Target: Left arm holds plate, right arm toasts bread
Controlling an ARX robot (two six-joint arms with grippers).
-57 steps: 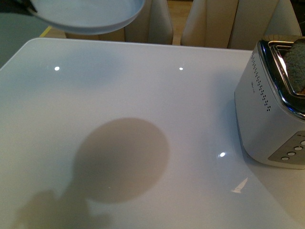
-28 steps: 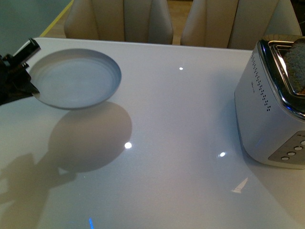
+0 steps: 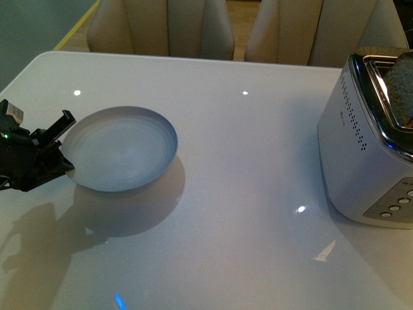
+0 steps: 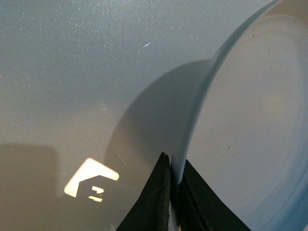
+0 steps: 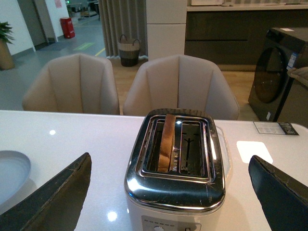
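Change: plate [image 3: 122, 148] was lowered closer to the table [image 3: 258, 161].
Left gripper [image 3: 59, 152]: was clamped on the plate's rim.
Right gripper [image 5: 163, 195]: was spread wide, facing the toaster [image 5: 175, 190].
Bread [image 5: 167, 139]: was seated upright in one toaster slot.

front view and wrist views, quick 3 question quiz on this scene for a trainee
1. True or false: the bread stands in a slot of the toaster.
2. What grips the rim of the plate? A) the left gripper B) nothing C) a person's hand
3. Fill in: the right gripper faces the toaster with its jaws ____.

Key: 1 true; 2 A; 3 open
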